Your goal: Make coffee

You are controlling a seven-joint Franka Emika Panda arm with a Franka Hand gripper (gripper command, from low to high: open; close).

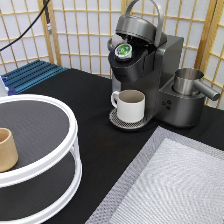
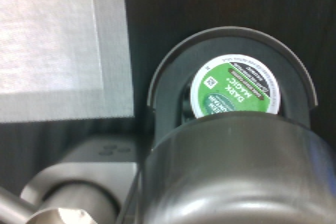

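While the exterior view lacks the jaws, both show the coffee [image 1: 123, 50] [image 2: 235, 86] seated in the brewer [image 1: 150, 75].

One pod [image 1: 123, 50]; one mug [image 1: 130, 105]; one cup [image 1: 7, 149]

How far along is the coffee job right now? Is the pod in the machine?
Done: the coffee pod sits in the coffee maker's open holder, foil top up, and the mug stands on the drip tray below. In hand: nothing; the gripper is not in the exterior view. Left: the lid is up, and no coffee shows in the mug.
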